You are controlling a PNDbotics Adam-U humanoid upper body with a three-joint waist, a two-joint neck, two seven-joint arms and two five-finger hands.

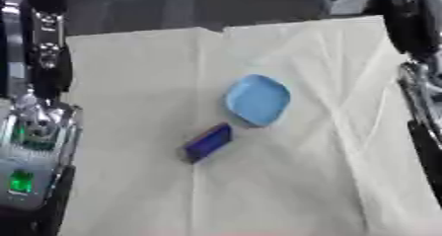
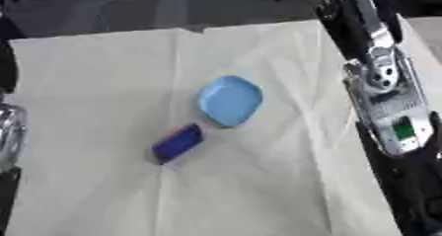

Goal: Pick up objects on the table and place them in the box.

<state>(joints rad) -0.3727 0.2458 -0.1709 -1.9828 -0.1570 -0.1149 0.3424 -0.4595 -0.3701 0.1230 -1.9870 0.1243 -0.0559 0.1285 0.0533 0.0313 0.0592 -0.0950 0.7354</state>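
Observation:
A light blue, shallow, rounded-square box [image 1: 257,99] lies near the middle of the cream cloth [image 1: 129,82]. Just to its lower left lies a dark blue rectangular block [image 1: 208,142], set on a slant and close to the box's edge; whether they touch I cannot tell. My left arm [image 1: 30,146], silver with green lights, runs down the left edge of the left eye view. My right arm [image 2: 390,106] runs down the right side of the right eye view. Both arms leave the pictures at the bottom, and both hands show near the top. Nothing is held over the cloth.
The cloth covers the table and shows fold creases. Its far edge [image 1: 207,30] meets a dark floor beyond. Bare cloth lies all around the two objects, between the arms.

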